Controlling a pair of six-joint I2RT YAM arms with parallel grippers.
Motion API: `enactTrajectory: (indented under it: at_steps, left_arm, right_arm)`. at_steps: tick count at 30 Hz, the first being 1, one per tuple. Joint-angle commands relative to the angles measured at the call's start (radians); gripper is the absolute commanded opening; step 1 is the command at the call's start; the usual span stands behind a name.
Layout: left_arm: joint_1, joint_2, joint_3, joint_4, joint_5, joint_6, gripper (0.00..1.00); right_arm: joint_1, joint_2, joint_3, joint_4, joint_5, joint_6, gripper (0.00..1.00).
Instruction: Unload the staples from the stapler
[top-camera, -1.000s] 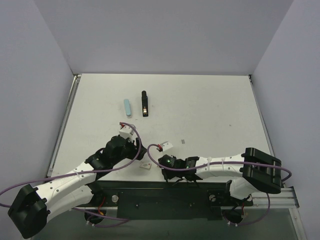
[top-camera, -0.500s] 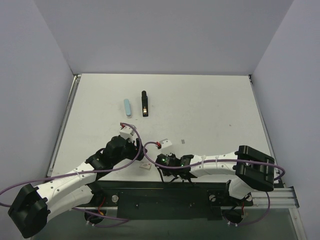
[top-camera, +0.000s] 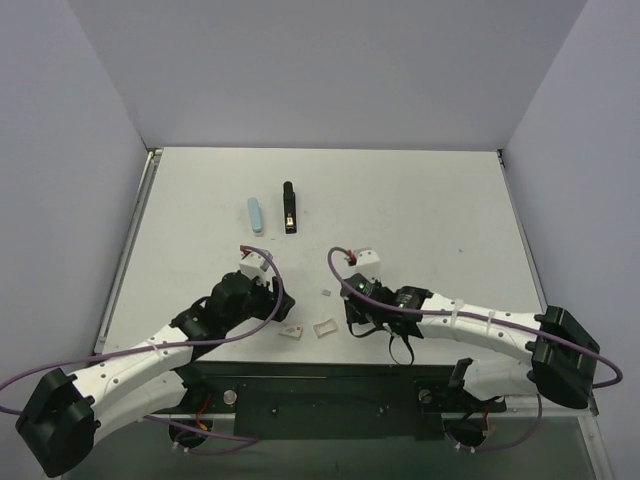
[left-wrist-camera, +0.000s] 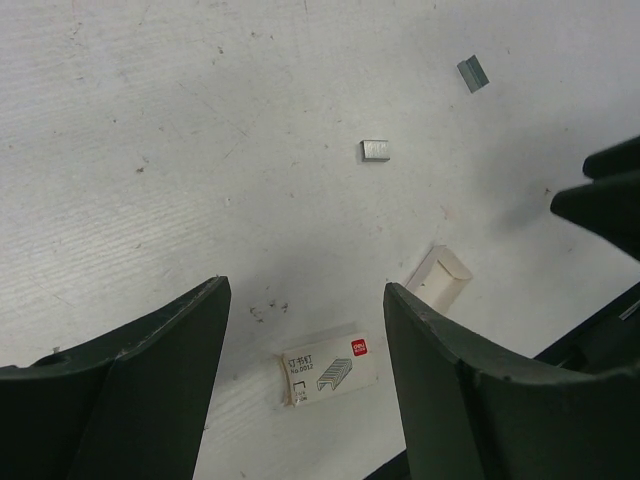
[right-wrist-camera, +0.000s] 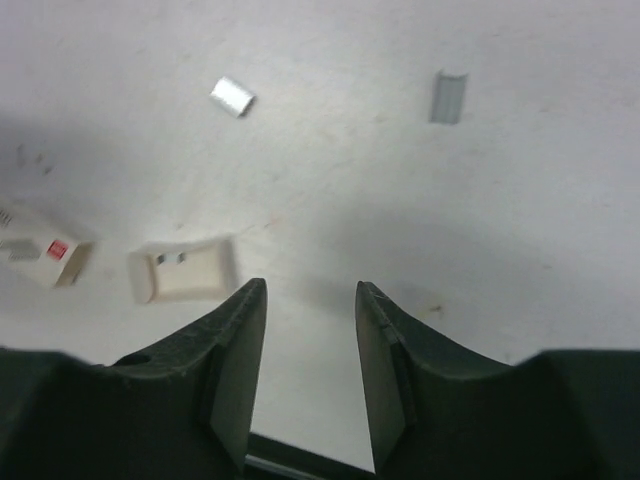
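far off lies the stapler (top-camera: 289, 208); left fingers (left-wrist-camera: 140, 390) and right fingers (right-wrist-camera: 235, 350) gape.

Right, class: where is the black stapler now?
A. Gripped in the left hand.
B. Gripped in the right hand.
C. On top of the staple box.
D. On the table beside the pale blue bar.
D: the stapler lies on the table next to the pale blue bar; the left hand and right hand are open and empty.

On the worktop (top-camera: 430, 210), the stapler (top-camera: 289, 208) lies upper centre, a bar (top-camera: 255, 215) just left. Lower centre, a staple box (top-camera: 292, 331) lies left of a tray (top-camera: 325, 327), a staple strip (top-camera: 327, 293) above.
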Motion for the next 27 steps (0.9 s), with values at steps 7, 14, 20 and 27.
enactTrajectory:
  at_steps: [7, 14, 20, 27]
  left_arm:
    - [-0.004, -0.04, -0.007, 0.037, 0.017, 0.007, 0.73]
    - [-0.004, -0.045, -0.01, 0.043, 0.029, 0.003, 0.73]
    - [-0.005, -0.066, -0.019, 0.044, 0.029, 0.0, 0.73]
    - [-0.004, -0.068, -0.022, 0.047, 0.039, -0.002, 0.73]
  right_arm:
    - [-0.291, -0.032, 0.033, -0.08, -0.014, -0.096, 0.5]
    - [-0.387, 0.084, 0.084, 0.014, -0.112, -0.191, 0.48]
    - [-0.429, 0.17, 0.117, 0.06, -0.166, -0.232, 0.46]
    - [-0.435, 0.262, 0.151, 0.094, -0.215, -0.266, 0.45]
